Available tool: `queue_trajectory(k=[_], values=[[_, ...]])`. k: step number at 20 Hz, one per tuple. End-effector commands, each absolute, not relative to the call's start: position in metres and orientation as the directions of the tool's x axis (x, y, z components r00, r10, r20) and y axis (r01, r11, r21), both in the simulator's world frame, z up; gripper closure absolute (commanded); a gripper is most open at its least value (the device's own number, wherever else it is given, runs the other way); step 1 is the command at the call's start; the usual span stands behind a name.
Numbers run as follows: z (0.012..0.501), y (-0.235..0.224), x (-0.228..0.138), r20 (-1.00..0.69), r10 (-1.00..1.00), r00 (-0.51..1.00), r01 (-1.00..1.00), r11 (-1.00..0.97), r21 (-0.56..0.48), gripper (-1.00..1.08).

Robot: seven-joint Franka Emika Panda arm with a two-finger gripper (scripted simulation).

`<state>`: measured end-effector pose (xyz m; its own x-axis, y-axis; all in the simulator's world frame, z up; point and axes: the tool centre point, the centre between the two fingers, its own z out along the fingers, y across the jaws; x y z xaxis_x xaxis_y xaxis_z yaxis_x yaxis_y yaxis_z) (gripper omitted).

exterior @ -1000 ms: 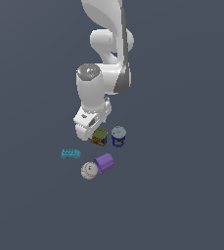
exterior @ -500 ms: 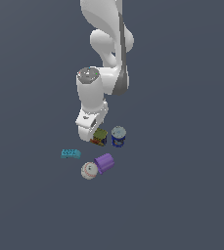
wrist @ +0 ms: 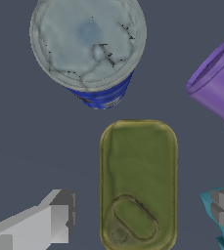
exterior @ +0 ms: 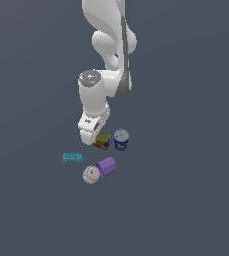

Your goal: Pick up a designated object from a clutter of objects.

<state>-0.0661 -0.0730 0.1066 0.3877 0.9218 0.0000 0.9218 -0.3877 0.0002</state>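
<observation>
Simulated void: featureless grey ground [exterior: 186, 200]

Light was flat and even in both renders, with no cast shadows on the dark grey floor [exterior: 186, 200]. The exterior view was soft and coarse; the arm [exterior: 93, 97] looked brightest, with no glare.

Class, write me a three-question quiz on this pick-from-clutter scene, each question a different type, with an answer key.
1. True or false: the purple cup lies on its side.
2. In the exterior view, which object is nearest the rectangular tin? A) white baseball B) round blue can C) cyan toy brick
3. Fill in: the gripper fingers sit on either side of the ____.

Key: 1 true; 2 B; 3 rectangular tin.
</observation>
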Motion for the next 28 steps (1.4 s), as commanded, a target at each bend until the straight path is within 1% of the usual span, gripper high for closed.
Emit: queue_trajectory(k=[1, 9, 15, 16, 28], values=[[0.102, -0.073, -0.067, 0.000, 0.922, 0.387, 0.922, -0.387, 0.000, -0.92], [0.068, -0.073, -0.067, 0.000, 0.923, 0.385, 0.923, -0.385, 0.000, -0.92], [0.059, -0.073, -0.067, 0.000, 0.923, 0.384, 0.923, -0.384, 0.000, -0.92], [0.059, -0.073, -0.067, 0.000, 0.923, 0.384, 0.923, -0.384, 0.000, 1.08], [0.060, -0.073, -0.067, 0.000, 0.923, 0.384, 0.923, -0.384, 0.002, 1.08]])
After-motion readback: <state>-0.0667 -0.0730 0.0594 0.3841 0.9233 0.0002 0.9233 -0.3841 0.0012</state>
